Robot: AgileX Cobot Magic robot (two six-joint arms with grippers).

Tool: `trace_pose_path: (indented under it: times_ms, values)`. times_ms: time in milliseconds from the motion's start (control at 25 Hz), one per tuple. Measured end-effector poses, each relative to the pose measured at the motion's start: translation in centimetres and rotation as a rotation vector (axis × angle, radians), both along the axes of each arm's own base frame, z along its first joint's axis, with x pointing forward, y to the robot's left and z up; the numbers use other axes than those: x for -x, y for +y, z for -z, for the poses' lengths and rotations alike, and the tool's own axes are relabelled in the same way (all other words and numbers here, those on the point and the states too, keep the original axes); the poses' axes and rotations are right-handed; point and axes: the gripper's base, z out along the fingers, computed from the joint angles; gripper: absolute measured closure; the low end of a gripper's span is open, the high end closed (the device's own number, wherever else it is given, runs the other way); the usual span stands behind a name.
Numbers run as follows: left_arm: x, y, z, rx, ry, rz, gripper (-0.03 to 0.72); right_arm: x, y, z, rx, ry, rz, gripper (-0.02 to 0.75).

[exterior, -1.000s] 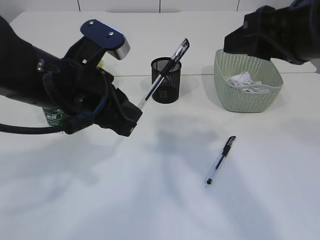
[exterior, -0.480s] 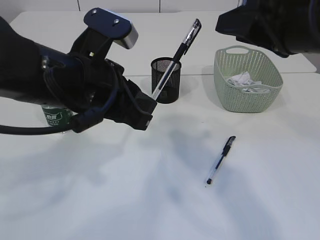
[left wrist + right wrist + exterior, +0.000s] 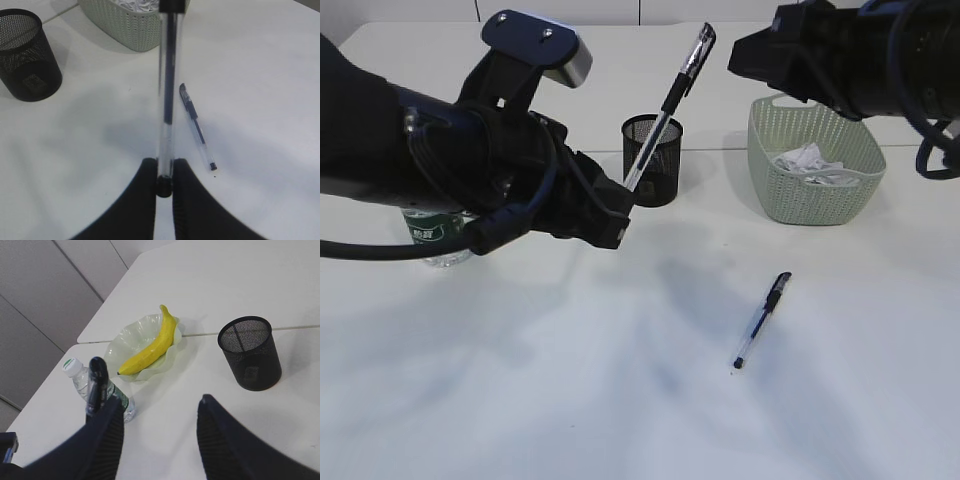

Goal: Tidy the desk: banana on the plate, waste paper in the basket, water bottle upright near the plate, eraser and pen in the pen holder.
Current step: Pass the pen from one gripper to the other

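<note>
White desk [image 3: 620, 400]: L jaws clamp pen [image 3: 665, 105] tilted over pen holder [image 3: 652, 160].

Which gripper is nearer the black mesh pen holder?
Left. The left gripper, clamping a clear pen, sits just beside the black mesh pen holder; the right gripper hangs higher, toward the basket side.

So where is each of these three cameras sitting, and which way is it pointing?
Exterior: looks down at a slant over the white table; both black arms show.
Left wrist: looks along the left hand at its clear black-capped pen.
Right wrist: looks past the right hand, fingers apart, at the yellow banana.
Shared: all three show the black mesh pen holder.
</note>
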Motion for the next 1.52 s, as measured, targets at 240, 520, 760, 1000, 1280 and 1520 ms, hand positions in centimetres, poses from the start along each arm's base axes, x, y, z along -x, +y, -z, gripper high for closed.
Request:
trace_pose_path:
  times_ms: [240, 520, 760, 1000, 1280, 1520]
  values:
    - [0.0, 0.0, 0.0, 0.003, 0.002, -0.002, 0.653, -0.8, 0.6, 0.9, 0.028, -0.033, -0.047, 0.381]
    - [0.0, 0.0, 0.0, 0.004, 0.003, -0.002, 0.653, -0.6, 1.2, 1.0, 0.025, -0.057, -0.126, 0.381]
    - [0.0, 0.0, 0.0, 0.004, 0.001, -0.003, 0.653, -0.8, 1.3, 0.4, 0.020, -0.077, -0.128, 0.381]
    - [0.0, 0.0, 0.0, 0.004, 0.001, -0.003, 0.653, -1.0, 1.4, 0.2, 0.020, -0.081, -0.128, 0.381]
    - [0.0, -0.1, 0.0, 0.005, 0.000, -0.002, 0.653, -2.2, 1.8, 0.4, 0.022, -0.077, -0.132, 0.381]
    - [0.6, -0.7, -0.1, 0.008, -0.009, 0.018, 0.653, -2.6, 2.3, 0.9, 0.010, -0.063, -0.166, 0.392]
